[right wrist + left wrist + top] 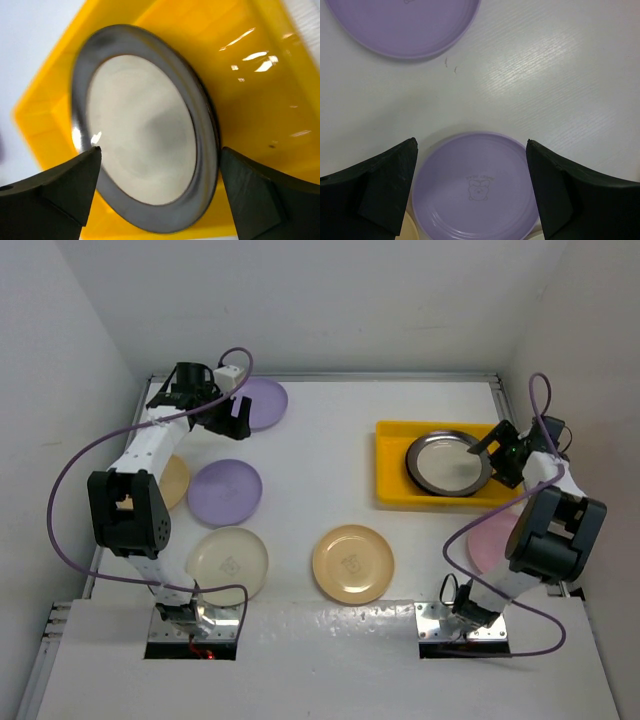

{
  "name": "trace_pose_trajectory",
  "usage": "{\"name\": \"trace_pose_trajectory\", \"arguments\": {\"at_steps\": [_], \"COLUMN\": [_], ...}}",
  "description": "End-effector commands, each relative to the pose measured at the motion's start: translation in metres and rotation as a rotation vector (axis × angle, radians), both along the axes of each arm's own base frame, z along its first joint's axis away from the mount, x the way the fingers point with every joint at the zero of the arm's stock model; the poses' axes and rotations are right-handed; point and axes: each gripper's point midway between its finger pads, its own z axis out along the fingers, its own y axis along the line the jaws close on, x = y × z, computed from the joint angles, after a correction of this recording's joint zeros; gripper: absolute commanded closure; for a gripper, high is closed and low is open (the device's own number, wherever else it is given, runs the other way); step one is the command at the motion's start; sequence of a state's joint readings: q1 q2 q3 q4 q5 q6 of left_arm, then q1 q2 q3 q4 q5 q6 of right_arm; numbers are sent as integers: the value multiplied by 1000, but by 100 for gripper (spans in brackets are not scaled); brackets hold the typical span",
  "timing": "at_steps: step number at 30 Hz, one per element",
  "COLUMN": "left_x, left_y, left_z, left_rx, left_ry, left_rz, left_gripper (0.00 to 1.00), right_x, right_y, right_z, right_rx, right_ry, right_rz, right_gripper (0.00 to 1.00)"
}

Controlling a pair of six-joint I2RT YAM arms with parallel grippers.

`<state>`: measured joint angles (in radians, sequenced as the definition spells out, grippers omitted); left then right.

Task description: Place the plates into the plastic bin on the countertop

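The yellow plastic bin (392, 465) stands at the right and holds a dark grey metal-rimmed plate (447, 462) with a cream centre. My right gripper (497, 453) is open and empty just above that plate's right edge. In the right wrist view its fingers (60, 190) straddle the plate (145, 135) inside the bin (250, 90). My left gripper (225, 410) is open and empty, high at the back left. In the left wrist view its fingers (385, 185) frame a lavender plate (477, 187). A second lavender plate (402, 25) lies beyond.
On the countertop (330, 440) lie a lavender plate (265, 403) at the back, a lavender plate (225, 492), a cream plate (227, 562) and a yellow-orange plate (353, 563). Another yellow-orange plate (176, 480) is half hidden by the left arm. A pink plate (492, 540) lies under the right arm.
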<state>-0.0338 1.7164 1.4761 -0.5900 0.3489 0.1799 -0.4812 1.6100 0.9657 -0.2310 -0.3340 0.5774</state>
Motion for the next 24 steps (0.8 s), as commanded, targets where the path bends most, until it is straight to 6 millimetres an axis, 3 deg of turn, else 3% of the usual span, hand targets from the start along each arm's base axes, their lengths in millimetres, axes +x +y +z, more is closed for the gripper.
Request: {"name": "trace_pose_trajectory", "arguments": {"at_steps": [1, 4, 7, 8, 9, 10, 12, 13, 14, 16, 19, 24], "left_x": [-1, 0, -1, -1, -3, -7, -11, -16, -20, -28, -44, -63], "left_y": [-5, -6, -12, -12, -11, -16, -19, -24, -24, -33, -46, -57], "left_z": [25, 29, 39, 39, 41, 44, 47, 46, 49, 49, 52, 57], "left_rx": [-8, -14, -16, -16, -10, -11, -6, -7, -7, -9, -12, -10], "left_ry": [-72, -81, -115, -115, -122, -136, -145, -144, -150, -151, -161, -178], "left_rz": [-27, -33, -55, -55, -61, -72, -87, -100, -100, -124, -158, -189], "left_gripper": [10, 10, 10, 10, 10, 10, 10, 10, 10, 10, 10, 10], "right_x": [-14, -54, -108, -127, -141, -172, -203, -213, -245, -272, -300, -302], "right_y": [-36, -64, -84, -88, -92, -80, -84, -82, -75, -66, -49, -39], "right_z": [28, 47, 53, 44, 58, 28, 14, 19, -10, -23, -43, -75], "right_rx": [-241, -289, -311, -324, -314, -287, -197, -174, -149, -135, -123, -103], "right_ry": [93, 171, 242, 287, 239, 341, 350, 302, 385, 412, 495, 522], "right_rz": [-118, -374, -607, -645, -784, -818, -1009, -1072, -1166, -1260, -1321, -1261], "right_gripper": [1, 1, 1, 1, 1, 1, 5, 7, 13, 14, 14, 18]}}
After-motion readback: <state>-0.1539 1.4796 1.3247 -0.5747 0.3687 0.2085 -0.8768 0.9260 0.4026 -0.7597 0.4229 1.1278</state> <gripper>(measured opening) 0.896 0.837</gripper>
